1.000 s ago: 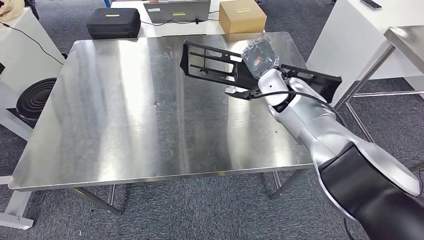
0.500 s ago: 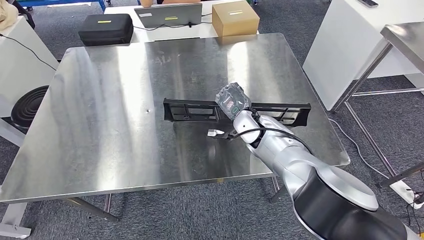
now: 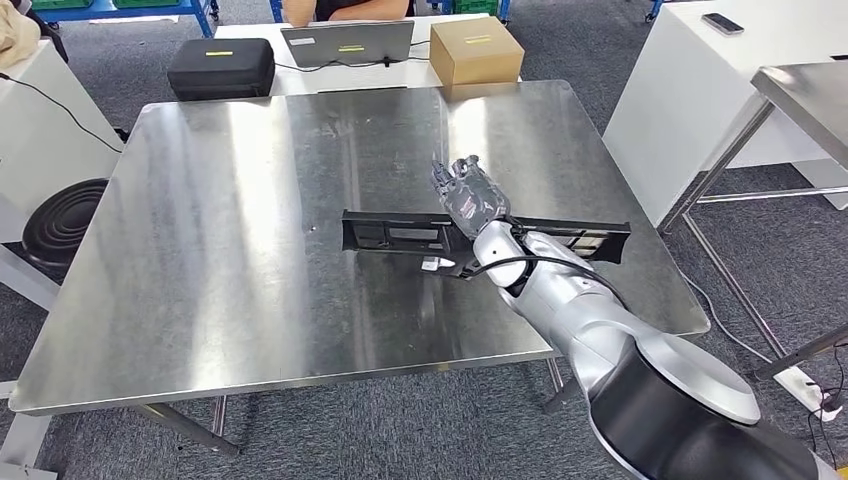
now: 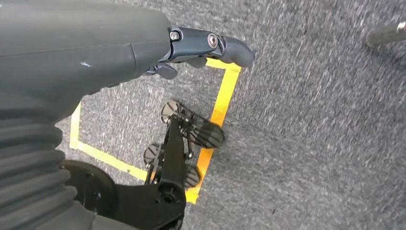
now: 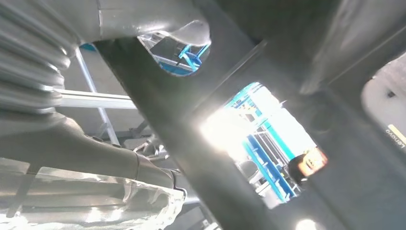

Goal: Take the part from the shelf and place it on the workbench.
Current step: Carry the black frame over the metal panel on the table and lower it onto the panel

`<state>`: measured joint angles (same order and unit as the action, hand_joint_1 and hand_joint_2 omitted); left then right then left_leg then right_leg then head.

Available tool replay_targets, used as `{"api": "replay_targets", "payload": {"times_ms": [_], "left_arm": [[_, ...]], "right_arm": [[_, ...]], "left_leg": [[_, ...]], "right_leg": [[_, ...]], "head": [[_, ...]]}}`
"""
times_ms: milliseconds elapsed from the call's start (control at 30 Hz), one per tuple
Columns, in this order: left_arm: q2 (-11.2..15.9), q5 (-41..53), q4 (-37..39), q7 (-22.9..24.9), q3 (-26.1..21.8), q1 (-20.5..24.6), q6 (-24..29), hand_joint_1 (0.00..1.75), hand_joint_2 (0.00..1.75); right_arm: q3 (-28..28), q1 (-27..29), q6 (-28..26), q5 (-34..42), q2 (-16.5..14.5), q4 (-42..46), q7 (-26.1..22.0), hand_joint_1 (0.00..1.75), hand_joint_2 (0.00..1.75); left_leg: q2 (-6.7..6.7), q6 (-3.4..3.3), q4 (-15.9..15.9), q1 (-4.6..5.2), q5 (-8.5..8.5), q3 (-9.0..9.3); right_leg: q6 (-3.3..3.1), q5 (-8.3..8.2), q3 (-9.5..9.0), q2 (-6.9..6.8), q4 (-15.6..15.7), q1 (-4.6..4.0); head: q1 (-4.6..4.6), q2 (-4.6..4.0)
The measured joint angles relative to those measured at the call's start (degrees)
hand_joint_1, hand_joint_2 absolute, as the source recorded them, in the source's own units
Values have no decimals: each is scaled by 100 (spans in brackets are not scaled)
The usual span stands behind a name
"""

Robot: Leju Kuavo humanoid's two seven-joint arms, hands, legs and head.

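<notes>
The part (image 3: 400, 233) is a long black plastic frame with openings, standing on its long edge across the right half of the steel workbench (image 3: 250, 220). My right hand (image 3: 466, 192), under a clear cover, stands over the part's middle with its fingers spread and lifted. In the right wrist view the part's dark bar (image 5: 191, 143) runs close by, between the grey thumb (image 5: 158, 24) and the covered fingers (image 5: 119, 201). My left hand (image 4: 143, 48) hangs over grey carpet and holds nothing.
Behind the workbench stand a black case (image 3: 221, 67), a laptop (image 3: 347, 43) and a cardboard box (image 3: 475, 50), with a person (image 3: 345, 8) seated beyond. A white cabinet (image 3: 690, 100) and another steel table (image 3: 810, 90) stand at the right. A black round object (image 3: 65, 215) sits left.
The right arm has brought the part down from the air onto the workbench. The fingers, closed half a second ago, have now spread apart. The camera has shifted slightly.
</notes>
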<state>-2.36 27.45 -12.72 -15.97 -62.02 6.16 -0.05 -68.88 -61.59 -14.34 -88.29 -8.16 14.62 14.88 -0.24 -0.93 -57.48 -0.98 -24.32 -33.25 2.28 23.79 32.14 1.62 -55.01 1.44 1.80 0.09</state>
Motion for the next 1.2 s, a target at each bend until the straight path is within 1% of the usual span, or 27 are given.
{"api": "replay_targets", "payload": {"times_ms": [233, 333, 433, 567, 767, 900, 1000, 1100, 1167, 1200], "left_arm": [[-1, 7, 0, -6, -122, 0, -15, 0, 0], [-2, 16, 0, -18, -154, 0, -3, 0, 0], [-3, 23, 0, -39, -216, -1, 7, 0, 0], [-3, 19, 0, -59, -285, -3, 7, 0, 0], [-3, 7, 0, -86, -403, -8, -8, 0, 0], [-3, 7, 0, -86, -430, -11, -14, 0, 0], [-3, 7, 0, -86, -450, -11, -17, 0, 0], [-3, 7, 0, -86, -464, -11, -17, 0, 0], [-3, 6, 0, -86, -467, -11, -22, 0, 0], [-3, 4, 0, -87, -470, -11, -25, 0, 0]], "right_arm": [[727, 36, -182, 108, -7, 93, -133, 0, 0], [1184, 121, -300, 35, -32, 258, -244, 0, 0], [1813, 231, -204, -4, -59, 558, -424, 0, 0], [2580, 377, -88, 93, -73, 980, -551, 0, 0], [4297, 737, 410, 501, -132, 1946, -1032, 0, 0], [5156, 835, 615, 772, -157, 2193, -1160, 0, 0], [5506, 884, 646, 808, -164, 2278, -1187, 0, 0], [5676, 907, 657, 826, -176, 2324, -1195, 0, 0], [5767, 910, 758, 906, -190, 2332, -1194, 0, 0], [5830, 908, 853, 1012, -197, 2324, -1197, 0, 44]], "left_leg": [[-2, -27, -2, 4, 14, -7], [-4, -29, -2, -5, 19, -14], [-11, -28, -2, -14, 30, -37], [-36, -30, -2, -13, 50, -88], [-77, -31, -4, -8, 53, -127], [-101, -32, -4, 0, 53, -138], [-100, -34, -4, 4, 53, -139], [-101, -35, -4, 4, 54, -139], [-101, -36, -4, 4, 55, -139], [-101, -37, -4, 4, 56, -139]], "right_leg": [[31, -20, 3, -2, 2, 5], [32, -22, 13, -4, 0, 3], [31, -23, 35, -8, -5, -1], [35, -26, 72, -24, -17, -4], [36, -24, 96, -72, -18, -3], [36, -23, 100, -85, -17, 2], [36, -24, 103, -85, -17, 4], [36, -24, 104, -85, -16, 4], [36, -24, 105, -85, -17, 3], [36, -24, 105, -85, -17, 3]], "head": [[3, 0], [4, 0], [4, 0], [3, 0], [4, 0], [3, 0], [3, 0], [3, 0], [4, 0], [4, 0]]}}
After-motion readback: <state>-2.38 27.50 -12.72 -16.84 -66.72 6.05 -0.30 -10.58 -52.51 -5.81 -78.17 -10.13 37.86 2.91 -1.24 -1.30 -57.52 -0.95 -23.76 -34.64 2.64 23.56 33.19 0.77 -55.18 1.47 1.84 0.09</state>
